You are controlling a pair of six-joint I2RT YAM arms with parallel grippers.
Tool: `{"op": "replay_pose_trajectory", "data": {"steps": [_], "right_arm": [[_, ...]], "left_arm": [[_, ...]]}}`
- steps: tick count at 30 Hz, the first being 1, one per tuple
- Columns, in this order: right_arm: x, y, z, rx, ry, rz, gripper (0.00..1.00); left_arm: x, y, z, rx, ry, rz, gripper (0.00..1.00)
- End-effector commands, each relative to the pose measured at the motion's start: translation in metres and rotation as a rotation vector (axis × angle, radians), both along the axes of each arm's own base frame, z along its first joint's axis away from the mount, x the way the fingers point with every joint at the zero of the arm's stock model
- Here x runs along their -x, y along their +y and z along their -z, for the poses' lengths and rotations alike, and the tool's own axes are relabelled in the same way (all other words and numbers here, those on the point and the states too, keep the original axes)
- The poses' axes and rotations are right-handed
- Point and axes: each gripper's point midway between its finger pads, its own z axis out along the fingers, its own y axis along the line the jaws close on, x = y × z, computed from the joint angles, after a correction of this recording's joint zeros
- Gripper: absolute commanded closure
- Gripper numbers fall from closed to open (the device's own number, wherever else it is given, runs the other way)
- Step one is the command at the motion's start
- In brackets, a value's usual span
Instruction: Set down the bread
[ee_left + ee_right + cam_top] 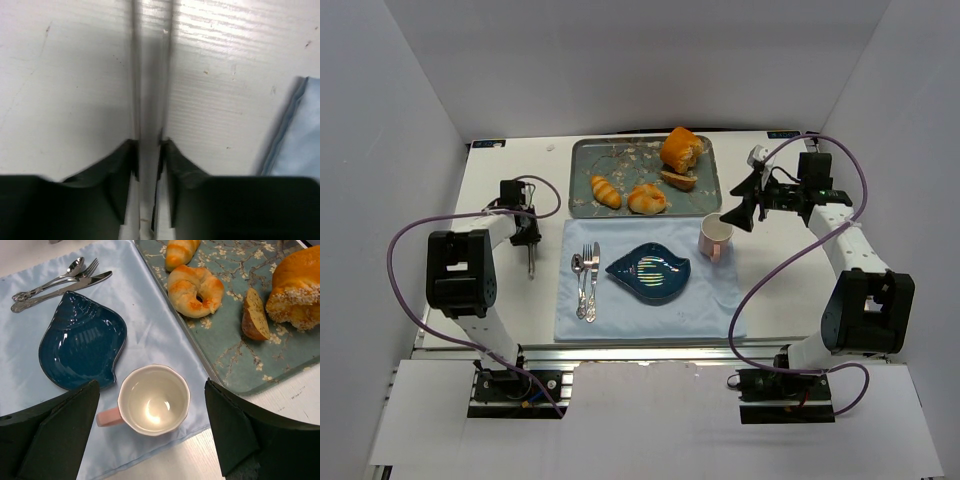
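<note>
Bread (605,190): left half of tray (620,158), untouched; I judge the pick not yet begun.
Right gripper (735,212): jaws spread wide, empty, above cup (715,237). Next I'd swing the left gripper's utensil across to the bread and close.
Left gripper (530,248): jaws pinched on thin grey utensil (150,100), worktop's left side.

The bread (605,190) is a small golden, ridged roll. It lies flat, slanted, at the tray's (620,158) left end.
</note>
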Motion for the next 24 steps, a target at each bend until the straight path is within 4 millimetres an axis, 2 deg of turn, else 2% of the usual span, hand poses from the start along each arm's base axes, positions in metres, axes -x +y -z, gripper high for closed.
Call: {"op": "replay_pose_trajectory", "data": {"steps": [1, 3, 4, 5, 7, 9, 10, 15, 18, 24], "right_arm": [[0.002, -0.004, -0.012, -0.031, -0.016, 0.0, 0.11], [0.001, -0.007, -0.014, -0.032, -0.024, 0.006, 0.11], [0.002, -0.008, -0.013, -0.034, -0.02, 0.011, 0.11], [0.002, -0.008, -0.014, -0.037, -0.02, 0.012, 0.11], [0.002, -0.009, -0.014, -0.04, -0.022, 0.014, 0.11], [0.003, -0.01, -0.015, -0.043, -0.024, 0.016, 0.11], [0.003, -0.01, -0.015, -0.044, -0.026, 0.017, 0.11], [0.003, -0.01, -0.013, -0.058, -0.01, 0.02, 0.11], [0.004, -0.009, -0.011, -0.075, 0.004, 0.017, 0.1], [0.004, -0.008, -0.01, -0.083, 0.009, 0.016, 0.11]], "left_arm": [[0.039, 0.003, 0.032, 0.022, 0.135, -0.027, 0.64], [0.039, 0.004, 0.032, 0.032, 0.126, -0.036, 0.72], [0.038, -0.001, 0.029, 0.059, 0.115, -0.034, 0.79], [0.036, -0.002, 0.025, 0.071, 0.105, -0.035, 0.81], [0.025, -0.008, 0.009, 0.109, 0.066, -0.036, 0.83], [0.015, -0.018, -0.016, 0.165, 0.013, -0.034, 0.82], [0.002, -0.023, -0.035, 0.204, -0.035, -0.052, 0.81], [-0.022, -0.061, -0.117, 0.436, -0.214, -0.032, 0.63], [-0.025, -0.081, -0.147, 0.582, -0.266, -0.054, 0.57], [-0.021, -0.125, -0.168, 0.767, -0.261, -0.058, 0.48]]}}
